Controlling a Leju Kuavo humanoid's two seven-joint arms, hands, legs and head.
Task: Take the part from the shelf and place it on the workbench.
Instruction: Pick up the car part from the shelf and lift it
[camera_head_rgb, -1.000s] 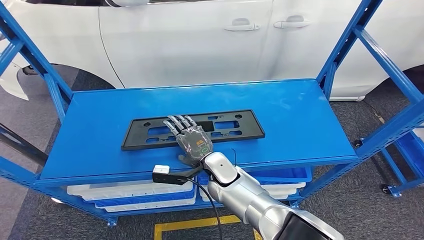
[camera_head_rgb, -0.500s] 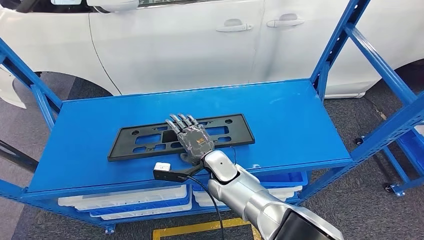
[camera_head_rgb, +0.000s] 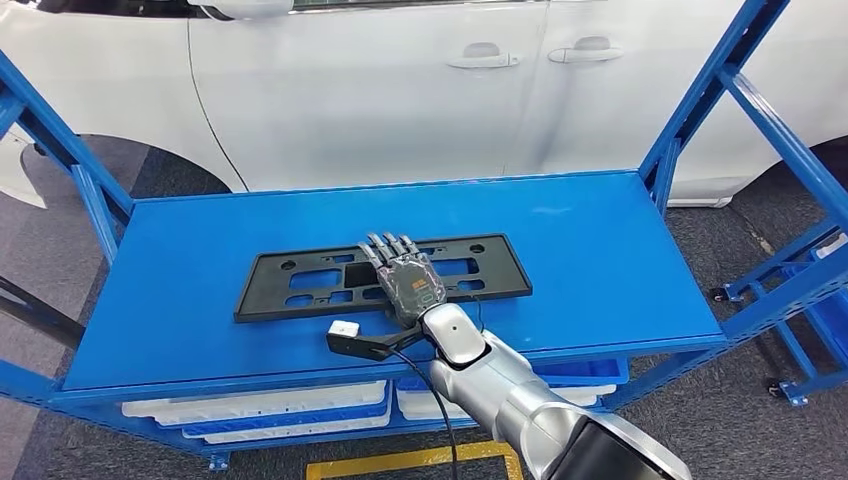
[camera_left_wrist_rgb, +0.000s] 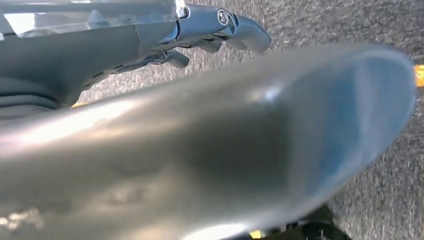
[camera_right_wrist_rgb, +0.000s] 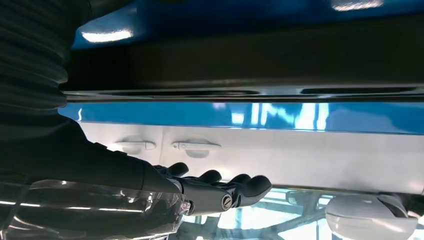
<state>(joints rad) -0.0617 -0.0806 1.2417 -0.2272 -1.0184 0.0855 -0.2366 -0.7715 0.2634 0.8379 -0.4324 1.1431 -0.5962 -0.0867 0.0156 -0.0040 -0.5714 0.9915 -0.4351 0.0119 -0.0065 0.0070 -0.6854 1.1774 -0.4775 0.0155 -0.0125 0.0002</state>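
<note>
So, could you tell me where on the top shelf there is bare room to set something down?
The blue shelf is bare right of the black part, out to the right upright, and along the back strip towards the white car. A narrower patch lies left of the part. The front middle is crowded: the right hand lies over the part there.

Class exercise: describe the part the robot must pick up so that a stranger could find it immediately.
Find the blue metal shelf rack in front of the white car. On its top shelf lies a long, flat black plastic frame with rectangular cut-outs, under the robot's right hand. It is the only black thing lying there.
</note>
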